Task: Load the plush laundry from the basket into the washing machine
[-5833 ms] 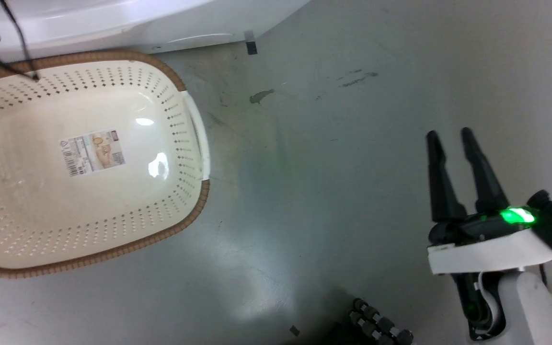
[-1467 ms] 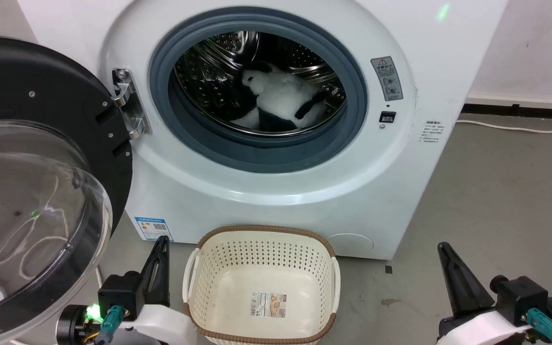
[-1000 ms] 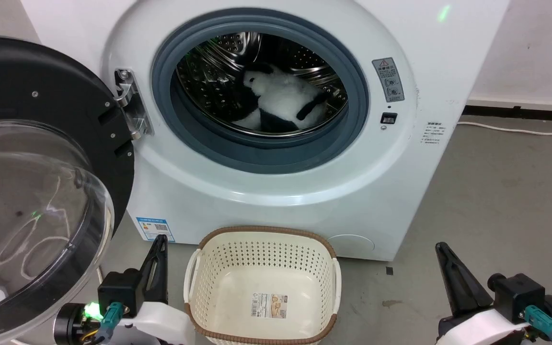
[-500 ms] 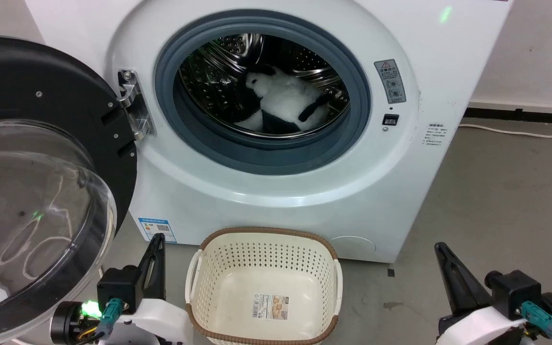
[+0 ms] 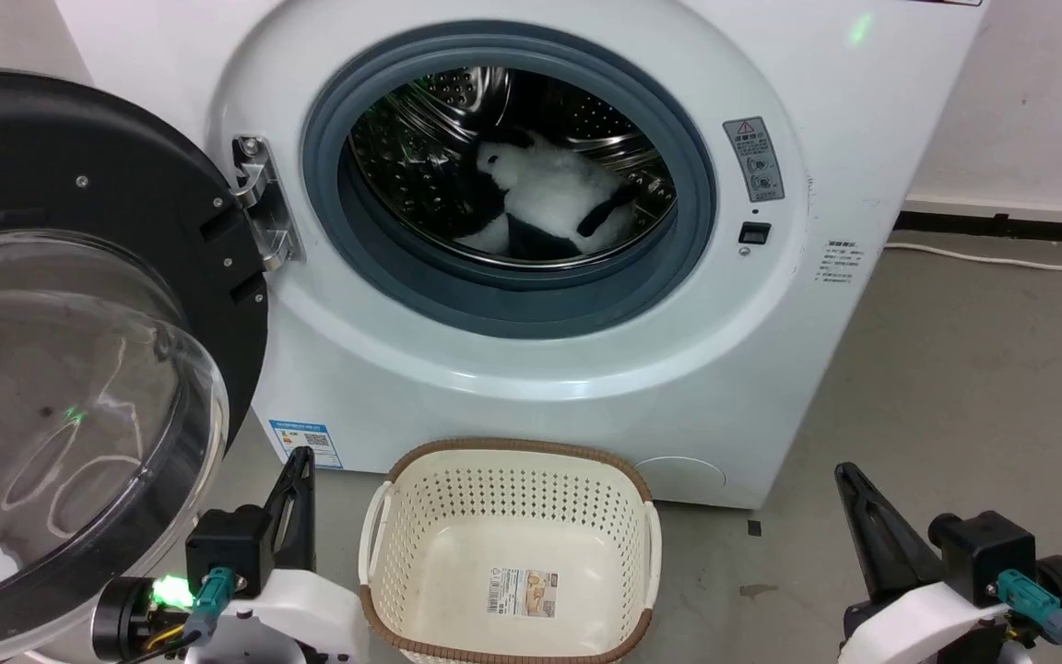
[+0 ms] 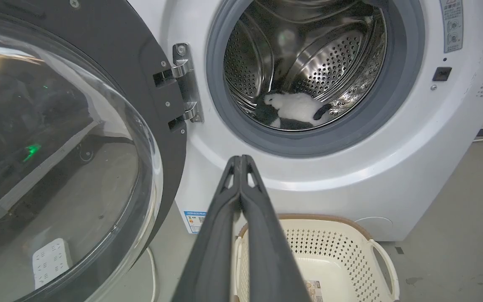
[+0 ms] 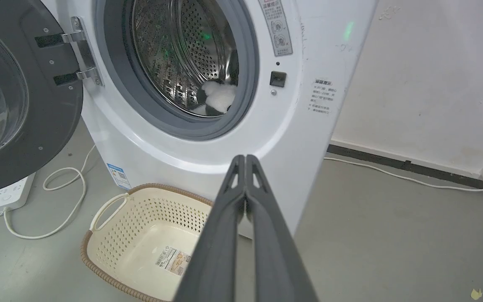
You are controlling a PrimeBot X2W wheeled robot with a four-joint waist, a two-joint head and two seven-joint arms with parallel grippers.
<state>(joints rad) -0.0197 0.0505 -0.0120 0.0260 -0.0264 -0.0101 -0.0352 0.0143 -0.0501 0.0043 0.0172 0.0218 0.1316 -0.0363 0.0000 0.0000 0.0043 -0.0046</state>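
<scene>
1. The left gripper is closed on itself, its two dark fingers pressed together at the tips. It sits well above the grey floor and points at the front of the washing machine.
2. The right gripper is also closed, its fingers meeting tip to tip. It points at the machine's right front edge.
3. The plush toy lies at the bottom of the steel drum, ahead of and above both grippers and well apart from each. In the left wrist view it sits above the fingertips and a little to their right. In the right wrist view it sits above the fingertips and to their left.
4. A grey-blue seal rings the drum opening around the toy.
5. The basket stands on the floor close before the foot of the machine, between the two grippers. It is just beside the left gripper, on that gripper's right, and farther from the right gripper. Its bare floor shows a label sticker.
6. The door stands swung open to the left of the left gripper, and its clear bubble bulges toward the robot.
7. In the right wrist view, a white power strip and its looped cable lie on the floor to the left of the right gripper, below the open door.
</scene>
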